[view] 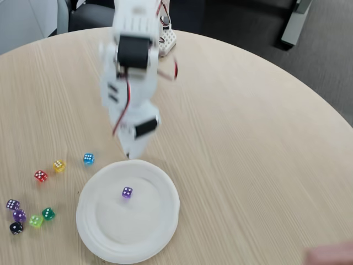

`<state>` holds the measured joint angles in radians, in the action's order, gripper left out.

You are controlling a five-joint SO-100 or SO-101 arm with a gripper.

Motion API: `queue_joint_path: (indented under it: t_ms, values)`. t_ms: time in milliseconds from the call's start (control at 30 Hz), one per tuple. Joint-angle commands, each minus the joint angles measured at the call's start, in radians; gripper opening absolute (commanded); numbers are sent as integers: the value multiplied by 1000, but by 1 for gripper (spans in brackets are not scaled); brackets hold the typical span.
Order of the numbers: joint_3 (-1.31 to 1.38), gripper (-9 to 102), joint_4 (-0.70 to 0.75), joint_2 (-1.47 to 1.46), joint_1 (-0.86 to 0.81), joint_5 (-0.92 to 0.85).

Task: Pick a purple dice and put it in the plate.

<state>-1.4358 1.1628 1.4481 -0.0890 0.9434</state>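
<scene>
A: While the white arm is blurring above the table, a purple die point(127, 192) is sitting inside the paper plate point(160, 237), a little beyond its middle, white pips showing.

B: And the gripper point(132, 150) is hanging just beyond the plate's far rim, clear of that die. I cannot tell whether its jaws are apart or together; the tip is smearing too much.

A: Off to the left, loose dice are lying on the round wooden table point(248, 138): a blue die point(88, 159) nearest the plate, then a yellow die point(59, 165) and a red die point(41, 176).

B: Lower down, two more purple dice point(16, 210) are sitting close together, a black die point(16, 227) just beneath them, with a lime die point(36, 221) and a green die point(48, 213) beside them.
</scene>
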Motion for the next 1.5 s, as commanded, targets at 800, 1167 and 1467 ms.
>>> queue_joint_path:
  t_ms: [800,1167,1467]
  values:
    - [-1069,0,-127,968,170,-472]
    - [-1420,0,-150,1503,169,-676]
    - [-1569,0,-129,1666,170,-874]
